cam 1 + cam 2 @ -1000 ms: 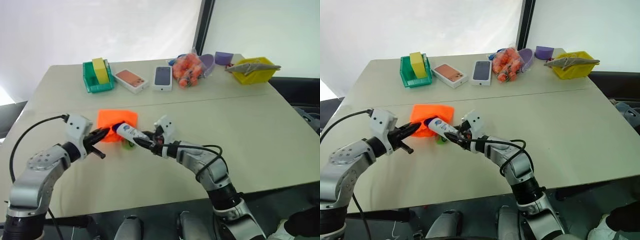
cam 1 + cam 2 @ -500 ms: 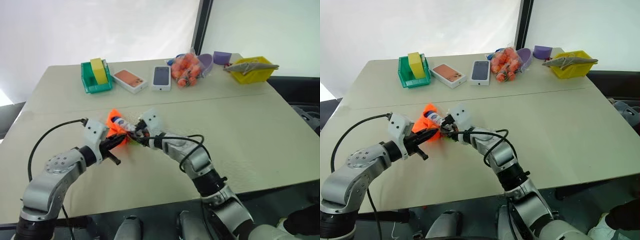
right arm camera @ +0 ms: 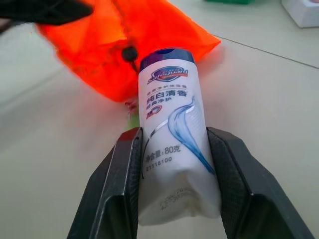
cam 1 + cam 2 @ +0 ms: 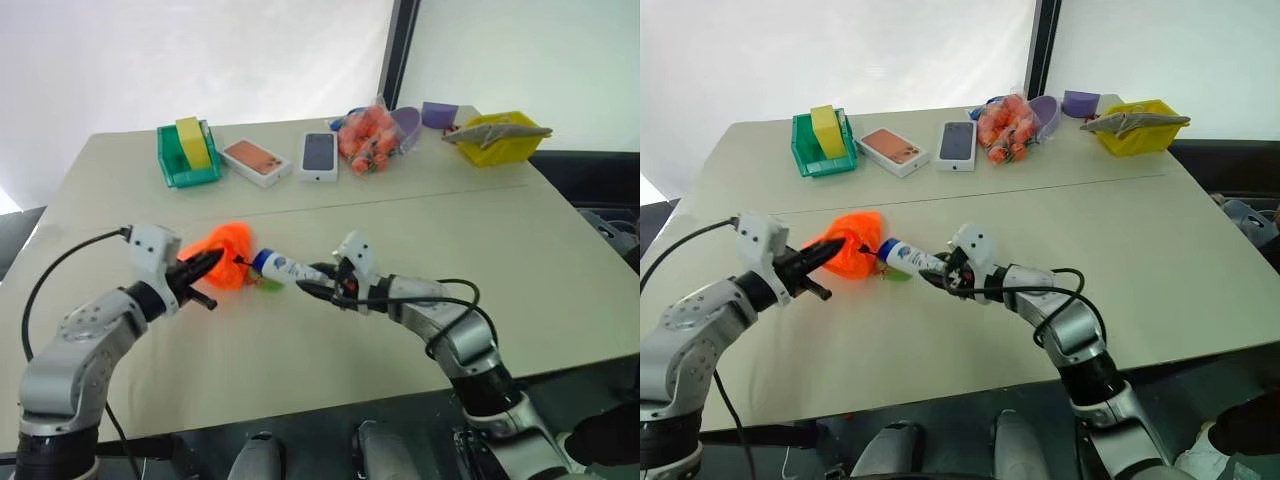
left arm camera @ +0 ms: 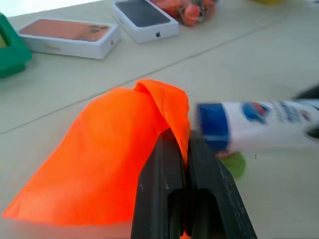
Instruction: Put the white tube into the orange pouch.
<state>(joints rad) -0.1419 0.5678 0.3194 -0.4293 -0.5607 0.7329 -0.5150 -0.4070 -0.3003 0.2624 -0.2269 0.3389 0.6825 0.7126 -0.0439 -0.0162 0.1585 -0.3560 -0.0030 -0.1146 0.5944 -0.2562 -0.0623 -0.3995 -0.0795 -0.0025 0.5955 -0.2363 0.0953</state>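
On the near half of the table (image 4: 560,290): both grippers work, with the tube and pouch between them.
Right gripper (image 4: 303,283): clenched on the white tube (image 4: 280,267) at its crimped tail; the blue cap points toward 9 o'clock, at the pouch.
White tube: held off the table surface, its cap just beside the pouch's edge, not inside it.
Left gripper (image 4: 212,260): fingers pinched tight on a fold of the orange pouch (image 4: 225,265), lifting that edge into a peak.
Orange pouch: bunched, at 9 o'clock from the tube; a small green charm (image 4: 268,285) lies under the tube's cap end.
Far edge, 11 o'clock: green bin (image 4: 186,155) holding a yellow block.
Far edge, 12 o'clock: two phone boxes (image 4: 290,158), then a clear bag of orange items (image 4: 368,140).
Far edge, 2 o'clock: yellow basket (image 4: 494,140).
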